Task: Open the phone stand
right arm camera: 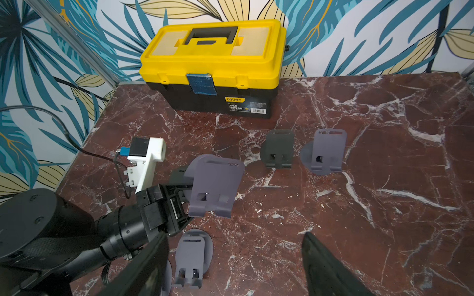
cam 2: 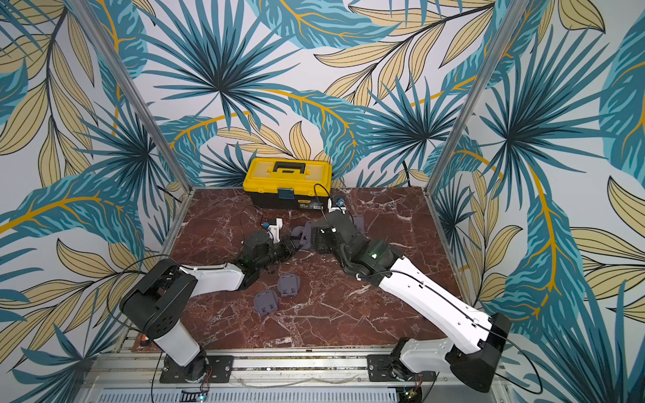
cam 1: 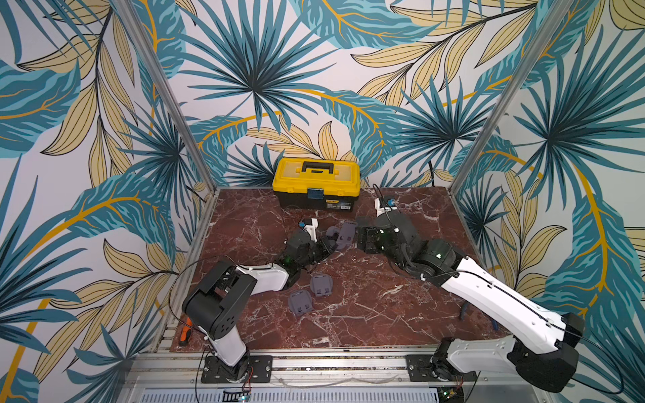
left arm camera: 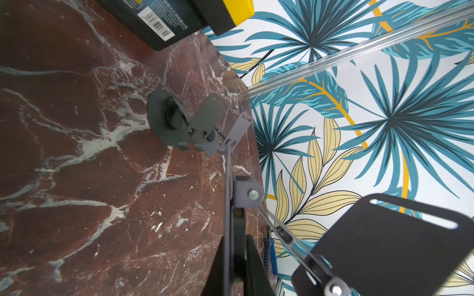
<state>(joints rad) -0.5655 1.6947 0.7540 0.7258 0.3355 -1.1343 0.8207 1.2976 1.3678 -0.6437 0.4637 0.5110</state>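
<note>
My left gripper (cam 1: 326,246) is shut on the thin base plate of a grey phone stand (cam 1: 343,235) and holds it just above the table's middle. The stand's rest panel (right arm camera: 215,189) is swung up from the base. In the left wrist view the base runs edge-on between the jaws of my left gripper (left arm camera: 237,246), with the hinge block (left arm camera: 245,192) beyond them. My right gripper (right arm camera: 238,264) is open with nothing between its fingers. It hovers just right of the held stand (cam 2: 303,235) in both top views.
Two folded grey stands (cam 1: 321,284) (cam 1: 300,301) lie near the left arm. A dark stand (right arm camera: 278,150) and a lilac stand (right arm camera: 325,152) stand opened behind the right gripper. A yellow toolbox (cam 1: 316,181) sits at the back edge. An orange screwdriver (cam 1: 185,335) lies front left.
</note>
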